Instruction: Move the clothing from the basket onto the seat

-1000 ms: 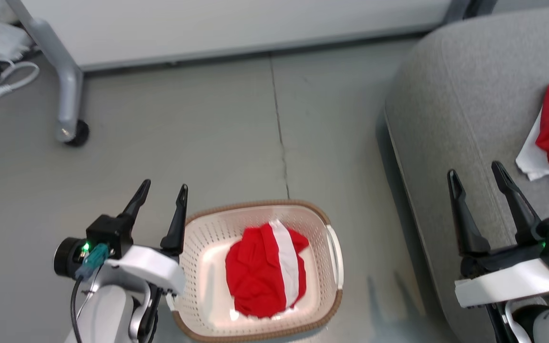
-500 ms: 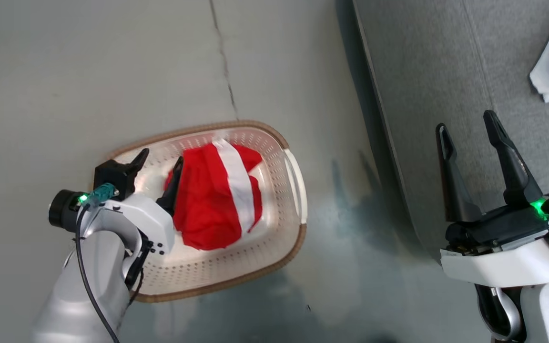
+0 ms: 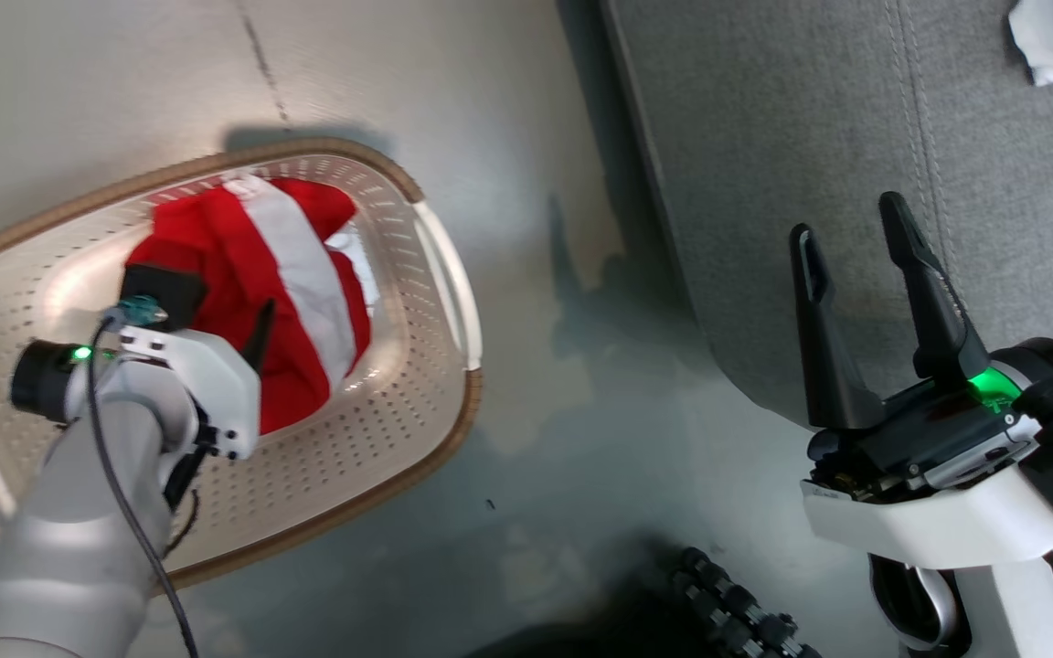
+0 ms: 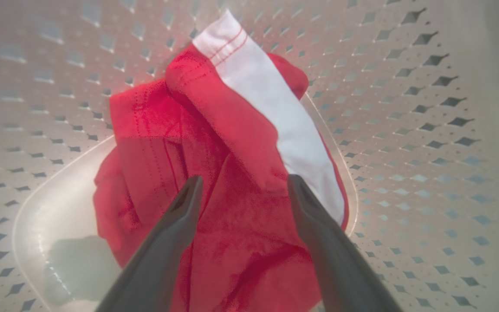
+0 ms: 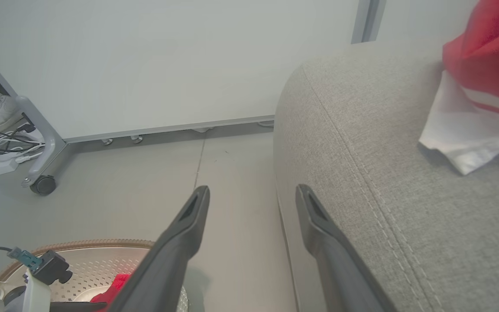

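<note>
Left wrist view is showing the left end effector (image 4: 245, 182) hanging open, fingers spread over the clothing (image 4: 232, 143), contact unclear. That clothing is lying crumpled in the basket (image 4: 405, 108): red, with a white panel and red hem stitching. The right end effector (image 3: 846, 217) is hovering open above the seat (image 3: 764, 137) edge. A second garment (image 5: 483, 69), red and white, is resting farther in on the seat.
</note>
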{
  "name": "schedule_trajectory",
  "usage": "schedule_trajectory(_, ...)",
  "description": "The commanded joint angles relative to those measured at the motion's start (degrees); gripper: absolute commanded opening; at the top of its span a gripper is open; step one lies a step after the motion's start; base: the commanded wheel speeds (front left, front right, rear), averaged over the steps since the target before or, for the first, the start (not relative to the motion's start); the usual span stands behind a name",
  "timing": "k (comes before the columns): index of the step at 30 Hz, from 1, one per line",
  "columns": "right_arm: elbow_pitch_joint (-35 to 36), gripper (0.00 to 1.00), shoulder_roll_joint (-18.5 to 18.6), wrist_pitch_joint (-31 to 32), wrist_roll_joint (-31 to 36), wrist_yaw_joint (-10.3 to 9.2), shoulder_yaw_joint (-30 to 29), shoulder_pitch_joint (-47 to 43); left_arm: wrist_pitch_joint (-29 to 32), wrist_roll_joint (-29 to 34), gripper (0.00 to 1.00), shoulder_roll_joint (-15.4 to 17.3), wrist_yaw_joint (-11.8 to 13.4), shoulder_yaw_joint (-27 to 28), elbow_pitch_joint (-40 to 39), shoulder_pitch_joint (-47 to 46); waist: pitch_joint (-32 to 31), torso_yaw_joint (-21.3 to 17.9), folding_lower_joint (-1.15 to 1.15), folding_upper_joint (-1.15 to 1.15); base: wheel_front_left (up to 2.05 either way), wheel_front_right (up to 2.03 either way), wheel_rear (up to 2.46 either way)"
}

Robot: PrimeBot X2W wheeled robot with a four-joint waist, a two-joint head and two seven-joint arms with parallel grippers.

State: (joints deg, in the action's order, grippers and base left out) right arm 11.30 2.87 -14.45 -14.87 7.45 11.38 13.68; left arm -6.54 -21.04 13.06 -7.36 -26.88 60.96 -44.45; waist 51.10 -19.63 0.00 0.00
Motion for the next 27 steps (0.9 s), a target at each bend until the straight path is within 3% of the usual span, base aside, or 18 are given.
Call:
schedule_trajectory(1,0.1,1.00,0.1,-0.6,-0.7,0.08,0.6,0.4,0.8,-1.3,1.00,1.7,-0.1,-0.6,0.8,-1.6,3.6,-4.0,0.00,0.00,0.00,0.00,0.00)
schedule_trajectory(6,1.0,1.00,0.1,-0.9,-1.5,0.07,0.6,-1.3,3.0,-4.4,1.00,3.4,-0.1,-2.7,2.9,-2.7,4.2,-5.2,0.00,0.00,0.01,0.01,0.01)
schedule_trajectory(13,4.6,1.00,0.1,-0.9,0.1,0.06,1.1,-3.5,5.5,-9.8,1.00,5.4,-0.1,-4.4,4.0,-4.0,5.3,-4.1,0.00,0.00,0.15,0.15,0.15)
schedule_trajectory(14,4.9,1.00,0.1,-0.9,0.2,0.06,1.1,-3.7,5.6,-10.4,0.78,5.6,-0.1,-4.8,3.7,-4.1,5.3,-4.0,0.00,0.00,0.01,0.01,0.01)
schedule_trajectory(15,5.0,1.00,0.1,-0.9,0.3,0.06,1.1,-3.7,5.5,-11.1,0.00,5.9,-0.1,-5.2,3.4,-4.3,5.3,-4.0,0.00,0.00,0.00,0.00,0.00)
schedule_trajectory(21,4.7,1.00,0.1,-0.9,-0.1,0.06,1.8,-2.1,3.4,-13.3,0.00,7.8,-0.1,-8.4,1.8,-4.5,4.5,-4.0,0.00,0.00,0.00,0.00,0.00)
schedule_trajectory(27,3.2,1.00,0.1,-0.9,1.1,0.06,1.1,-1.1,-0.9,-13.6,0.00,6.8,-0.1,-11.7,0.3,-3.2,1.6,-1.4,0.00,0.00,0.00,0.00,0.00)
